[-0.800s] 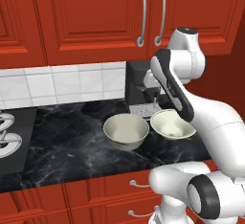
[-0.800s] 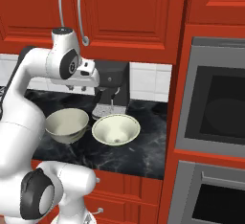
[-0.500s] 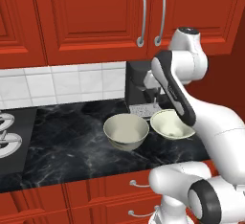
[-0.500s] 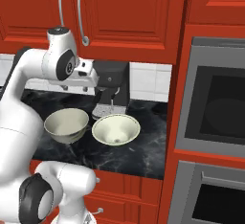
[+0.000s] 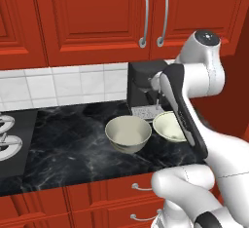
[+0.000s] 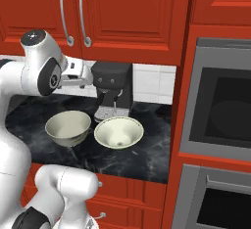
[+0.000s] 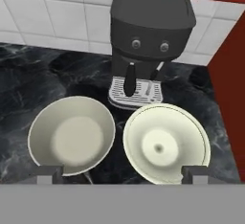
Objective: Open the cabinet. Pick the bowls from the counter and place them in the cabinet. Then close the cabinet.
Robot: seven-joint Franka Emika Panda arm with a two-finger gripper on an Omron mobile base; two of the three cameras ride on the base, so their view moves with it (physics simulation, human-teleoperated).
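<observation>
Hand [image 7: 122,174] sits above the counter [image 5: 73,144], fingers [image 7: 48,174] wide apart w/ nothing between them, looking down on both bowls. In the hand view its two tips stand at the bottom, one over the near edge of each bowl. Deep bowl [image 5: 128,133] sits on the black marble near the front edge, upright, cream inside; in the right base view [image 6: 67,127] it's the left one of the pair. Shallow bowl [image 5: 168,126] is just beside it on the oven side, rims near or touching, can't tell which; partly hidden by the arm in the left base view, clear in the right base view [image 6: 118,132] and hand view [image 7: 166,144], w/ a small dark spot at its centre. Behind the bowls, against the tiled wall [image 5: 63,85], stands a black coffee machine [image 6: 112,88]; its grey drip tray [image 7: 135,92] is just behind the gap between the bowls. Stove [image 5: 9,139] sits at the far left of the counter, well apart from the bowls. Oven [image 6: 218,110] is built into the red column right of the counter. Above, the cabinet [image 5: 102,17] is shut, both doors flush, the two silver handles [image 5: 154,15] side by side at centre.
</observation>
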